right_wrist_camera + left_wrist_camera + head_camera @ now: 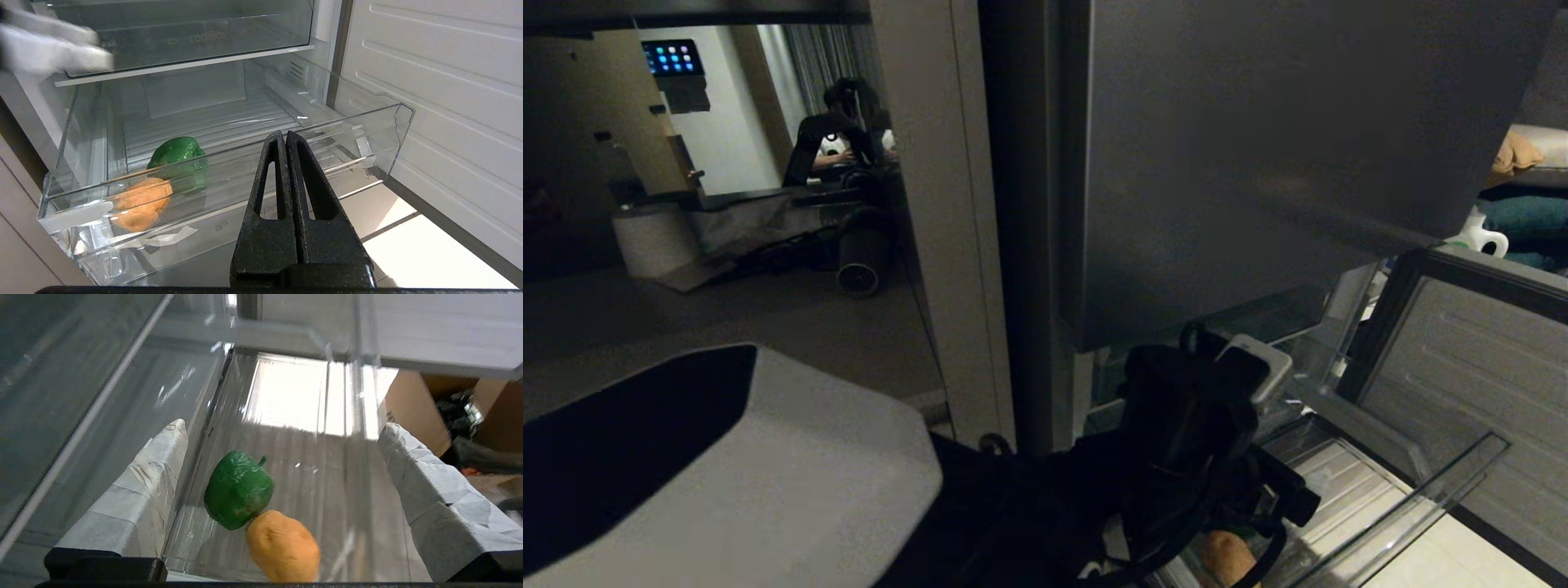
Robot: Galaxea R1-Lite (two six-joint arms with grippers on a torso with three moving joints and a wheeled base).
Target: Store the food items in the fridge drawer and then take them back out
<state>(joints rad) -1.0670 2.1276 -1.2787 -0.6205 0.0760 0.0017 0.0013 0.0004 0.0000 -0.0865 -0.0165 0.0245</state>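
The left gripper (282,457), fingers spread wide and empty, hangs over the pulled-out clear fridge drawer (367,122). On its ribbed floor a tan potato (282,546) touches a green pepper (238,490). The right gripper (286,139), pressed together, sits lower centre before the drawer. Pale floor tiles (429,253) lie lower right.

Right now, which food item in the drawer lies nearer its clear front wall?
The tan potato; the green pepper touches it from behind, deeper inside.
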